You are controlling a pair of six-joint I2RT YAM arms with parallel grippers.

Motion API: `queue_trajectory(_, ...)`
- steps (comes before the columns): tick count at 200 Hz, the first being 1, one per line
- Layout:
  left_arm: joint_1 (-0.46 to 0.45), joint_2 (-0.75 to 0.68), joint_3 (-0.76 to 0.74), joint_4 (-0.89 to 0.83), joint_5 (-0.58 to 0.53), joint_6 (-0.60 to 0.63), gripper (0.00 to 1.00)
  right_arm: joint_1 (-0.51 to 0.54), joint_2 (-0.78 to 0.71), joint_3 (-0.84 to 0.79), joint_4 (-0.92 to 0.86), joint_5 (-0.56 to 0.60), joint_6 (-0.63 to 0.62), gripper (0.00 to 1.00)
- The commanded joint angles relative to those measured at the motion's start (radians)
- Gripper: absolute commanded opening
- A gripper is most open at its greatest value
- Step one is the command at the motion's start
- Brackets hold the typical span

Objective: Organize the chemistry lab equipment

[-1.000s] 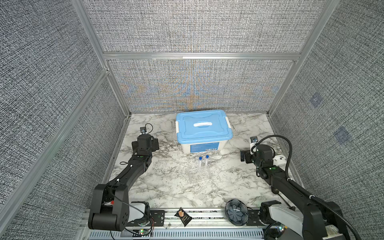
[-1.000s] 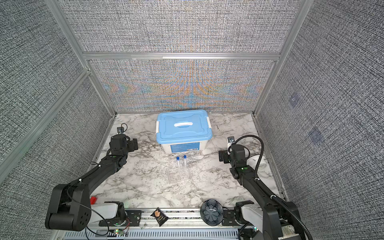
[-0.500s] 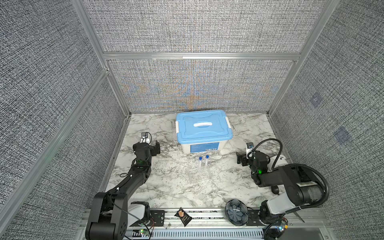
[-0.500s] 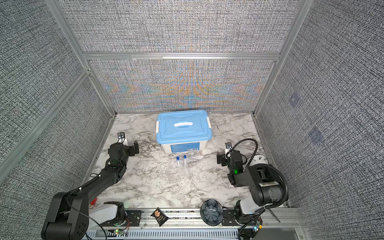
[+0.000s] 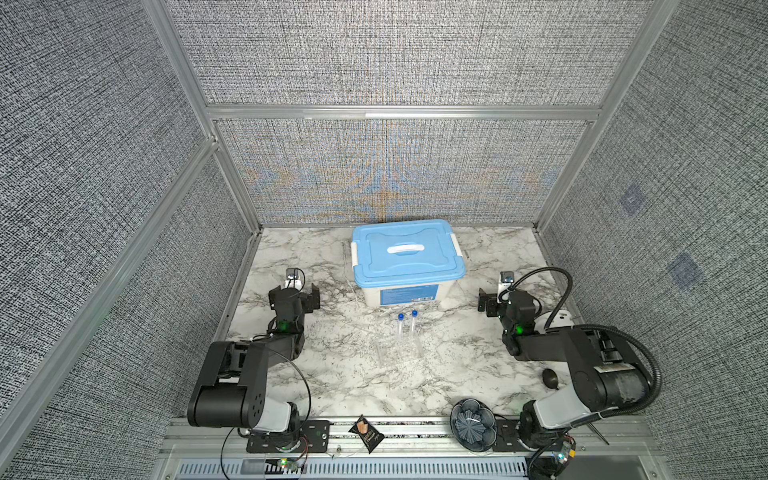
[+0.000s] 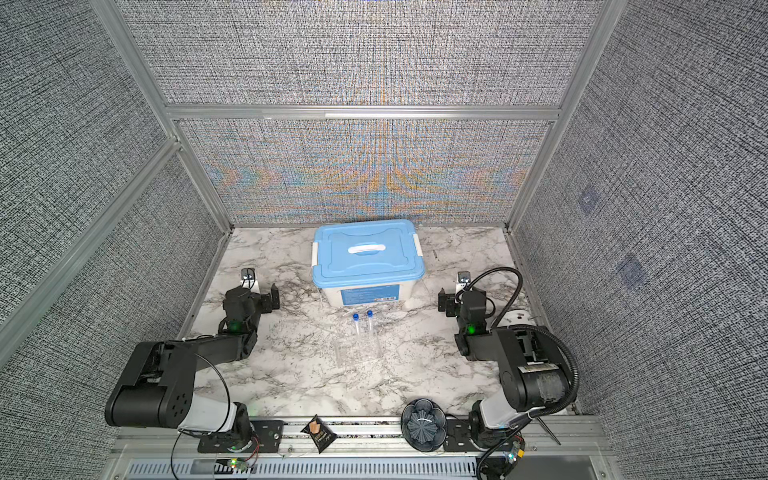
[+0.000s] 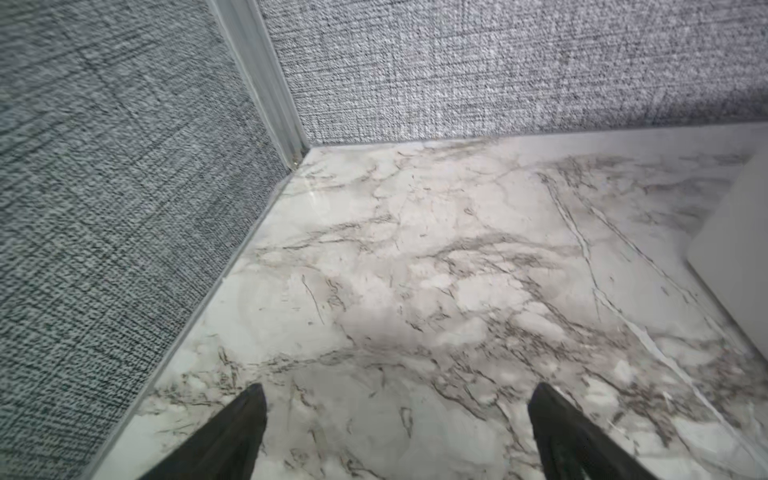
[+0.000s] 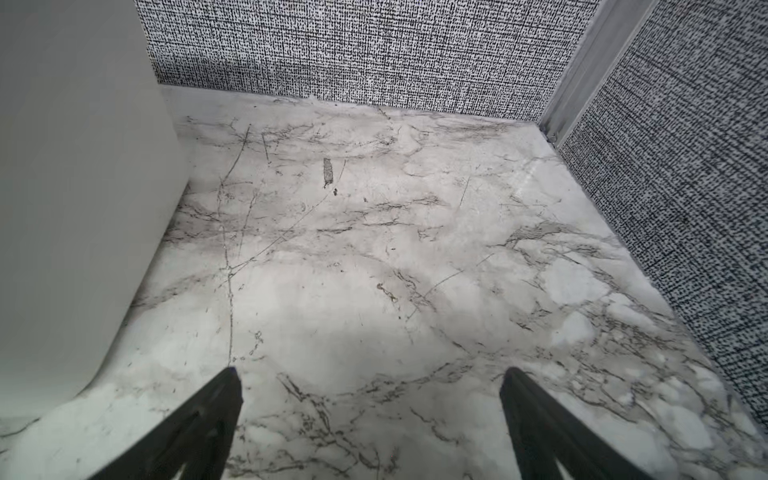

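Observation:
Two slim clear tubes with blue caps [image 5: 406,327] [image 6: 362,325] stand upright in a clear plastic rack [image 5: 399,353] [image 6: 357,353] at mid-table, in front of the box. A white round dish [image 5: 561,319] [image 6: 517,316] shows partly behind the right arm. My left gripper [image 5: 293,296] [image 6: 251,297] [image 7: 398,390] hovers open over bare marble near the left wall, well left of the rack. On the other side, near the right wall, my right gripper [image 5: 509,304] [image 6: 464,301] [image 8: 370,374] is open too. Nothing lies between either pair of fingers.
A white storage box with a blue lid [image 5: 405,253] [image 6: 365,253] stands shut at the back middle; its wall shows in both wrist views [image 7: 739,232] [image 8: 75,187]. On the front rail sit a dark blue patterned bowl [image 5: 471,424] and a black snack packet [image 5: 368,432]. A small dark rounded object [image 5: 550,378] lies by the right arm.
Both arms have folded back over their bases, the right one first, then the left. The grippers stay open and almost where they were. The tubes and rack have not moved.

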Motion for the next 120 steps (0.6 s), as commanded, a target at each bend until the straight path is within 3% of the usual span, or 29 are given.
queue_trajectory(1, 0.010, 0.004, -0.018, 0.067, 0.012, -0.022, 0.99, 0.003, 0.001, -0.001, 0.018, 0.017, 0.008, 0.99)
queue_trajectory(18, 0.034, 0.021, -0.041, 0.098, 0.022, -0.072, 0.99, 0.003, 0.001, -0.002, 0.021, 0.017, 0.007, 0.99)
queue_trajectory(35, 0.043, 0.084, -0.045, 0.192, 0.031, -0.045, 0.99, 0.002, 0.002, -0.002, 0.021, 0.019, 0.007, 0.99)
queue_trajectory(120, 0.049, 0.069, -0.041, 0.161, 0.055, -0.052, 0.99, 0.002, 0.000, -0.003, 0.020, 0.017, 0.007, 0.99)
